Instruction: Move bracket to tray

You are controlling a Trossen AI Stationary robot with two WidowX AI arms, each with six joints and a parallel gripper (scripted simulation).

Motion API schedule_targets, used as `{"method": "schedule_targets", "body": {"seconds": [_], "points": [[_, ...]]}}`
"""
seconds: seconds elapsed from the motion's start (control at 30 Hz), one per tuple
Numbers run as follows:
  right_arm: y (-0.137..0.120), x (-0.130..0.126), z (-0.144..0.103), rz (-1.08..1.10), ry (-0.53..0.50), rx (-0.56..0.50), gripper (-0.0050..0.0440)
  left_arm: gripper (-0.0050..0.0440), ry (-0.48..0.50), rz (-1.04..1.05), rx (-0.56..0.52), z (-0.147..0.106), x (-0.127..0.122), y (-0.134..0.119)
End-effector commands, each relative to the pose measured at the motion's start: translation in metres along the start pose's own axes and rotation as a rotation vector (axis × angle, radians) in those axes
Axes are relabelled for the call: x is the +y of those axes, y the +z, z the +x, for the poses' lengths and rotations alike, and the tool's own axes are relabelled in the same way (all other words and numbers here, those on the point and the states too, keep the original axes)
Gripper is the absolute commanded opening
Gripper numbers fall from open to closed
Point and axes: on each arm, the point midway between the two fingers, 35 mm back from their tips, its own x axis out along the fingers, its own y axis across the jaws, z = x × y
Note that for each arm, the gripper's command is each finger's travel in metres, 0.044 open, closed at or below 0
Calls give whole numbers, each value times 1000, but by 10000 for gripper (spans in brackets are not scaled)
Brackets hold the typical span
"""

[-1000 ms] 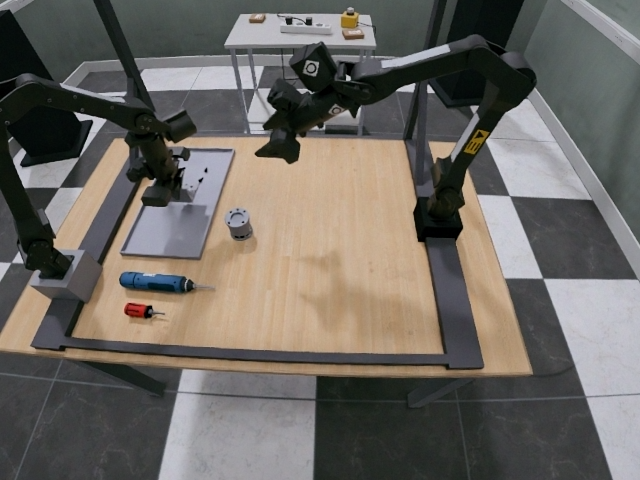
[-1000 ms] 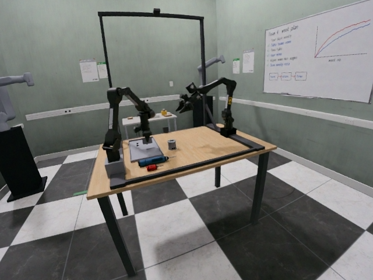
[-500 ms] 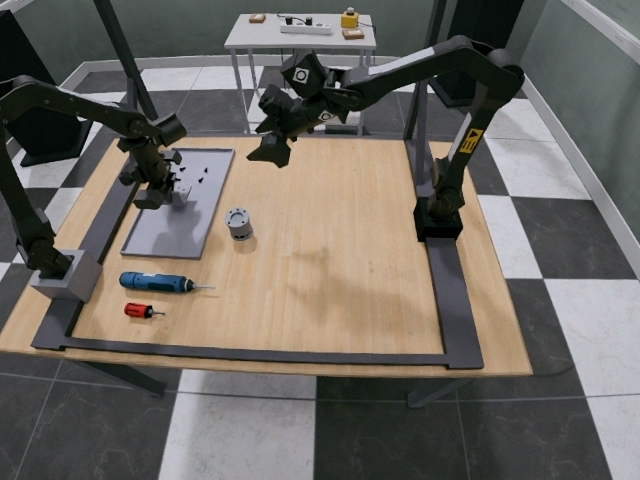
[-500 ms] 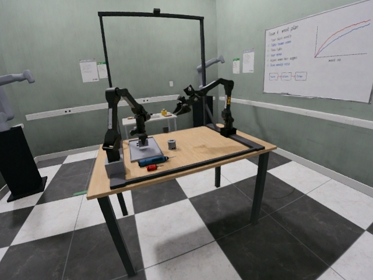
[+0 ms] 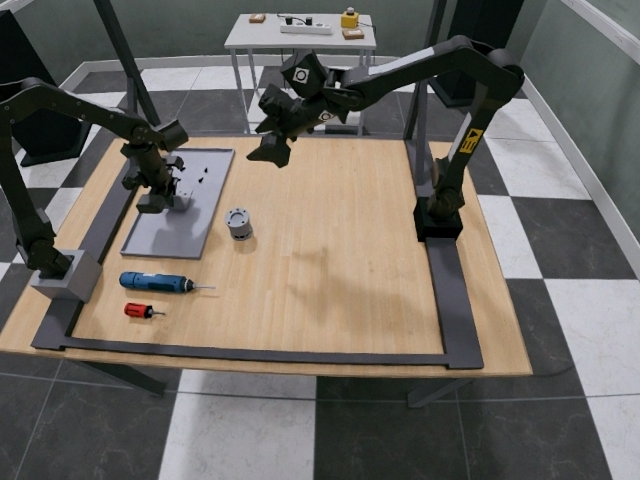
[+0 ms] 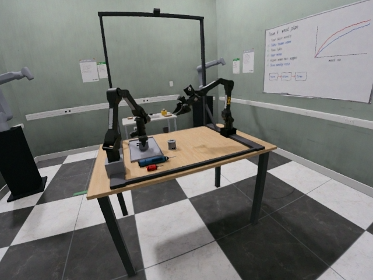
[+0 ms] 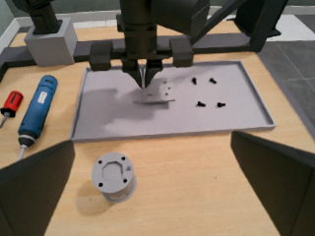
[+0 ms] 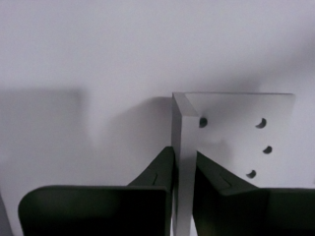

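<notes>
The grey tray (image 5: 175, 210) lies at the table's left side in the top view. My right gripper (image 5: 155, 201) is shut on the upright flange of the grey angle bracket (image 8: 231, 143). It holds the bracket low over the tray floor, and I cannot tell if the bracket touches it. The bracket also shows in the left wrist view (image 7: 157, 93). The joint module (image 5: 238, 223), a short grey cylinder, stands upright on the wood just right of the tray, free of the bracket. My left gripper (image 5: 268, 147) is open and empty, high above the table's far side.
Several small black screws (image 7: 207, 90) lie in the tray's far part. A blue electric screwdriver (image 5: 155, 282) and a red screwdriver (image 5: 138, 310) lie near the front left. A dark rail (image 5: 454, 299) frames the table. A side table (image 5: 299, 31) stands beyond.
</notes>
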Motion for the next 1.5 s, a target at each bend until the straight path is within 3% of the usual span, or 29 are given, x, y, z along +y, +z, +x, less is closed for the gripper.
{"method": "schedule_targets", "body": {"seconds": [0.0, 1.0, 1.33, 1.37, 1.47], "points": [[-5, -6, -5, 1, -25, 25, -50, 440, -3, 1, -42, -7, -1, 16], [-3, -4, 12, 1, -16, 18, -50, 440, -3, 1, -42, -7, -1, 16], [-5, -7, 7, 0, -31, 27, -50, 440, -3, 1, -42, -7, -1, 16], [-5, -7, 7, 0, -31, 27, 24, 440, -3, 1, -42, -7, -1, 16], [-5, -7, 7, 0, -31, 27, 96, 440, -3, 1, -42, -7, -1, 16]]}}
